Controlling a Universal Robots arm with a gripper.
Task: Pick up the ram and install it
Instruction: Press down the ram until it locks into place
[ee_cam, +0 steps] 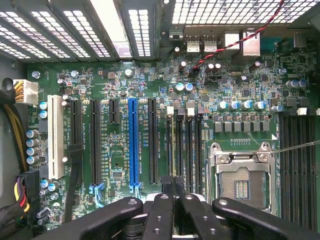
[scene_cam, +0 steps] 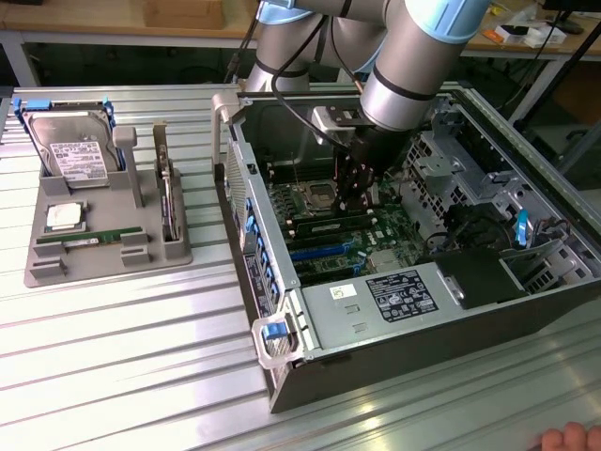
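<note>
The long, thin green circuit-board ram [scene_cam: 89, 237] is being cradled flat by the grey plastic tray [scene_cam: 42, 268] on the metal worktop [scene_cam: 122, 348], lengthwise across the exterior view, well to the exterior view's left of the closed hand [scene_cam: 355, 199] being held over the green motherboard [ee_cam: 115, 75].

Exterior view: arm [scene_cam: 413, 47] is running out past the frame's top edge. Hand [scene_cam: 568, 438] is poking in at the lower right corner, mostly cut off. Gripper [scene_cam: 353, 205] is covering part of the memory slots [scene_cam: 324, 246]. Power supply label [scene_cam: 399, 293] print is showing too small to read.

Wrist view: fingers [ee_cam: 165, 200] are pressing together; cannot tell if anything is pinched between.
</note>
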